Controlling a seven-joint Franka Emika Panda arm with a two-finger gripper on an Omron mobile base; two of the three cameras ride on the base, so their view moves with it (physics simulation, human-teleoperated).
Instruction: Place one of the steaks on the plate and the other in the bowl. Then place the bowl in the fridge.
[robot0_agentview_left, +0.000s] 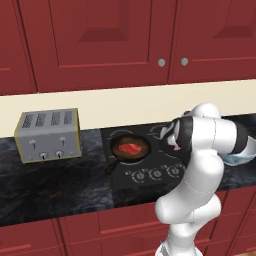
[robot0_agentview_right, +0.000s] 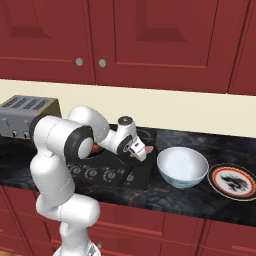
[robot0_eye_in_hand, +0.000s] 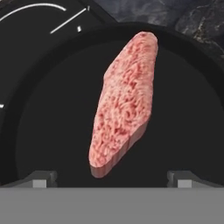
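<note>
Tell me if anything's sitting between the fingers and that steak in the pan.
Nothing visible does. In the hand view the steak lies flat in the dark frying pan, directly ahead of the open gripper, with only bare pan surface between its fingers and the meat.

txt: none legible | brands/nos.: none | stove (robot0_agentview_left: 150, 170): white ring + line marks on the glass, knob dials, no readable chars | plate (robot0_agentview_right: 233, 181): dark motif in centre, not lettering | toaster (robot0_agentview_left: 47, 135): knobs + levers, no label seen
</note>
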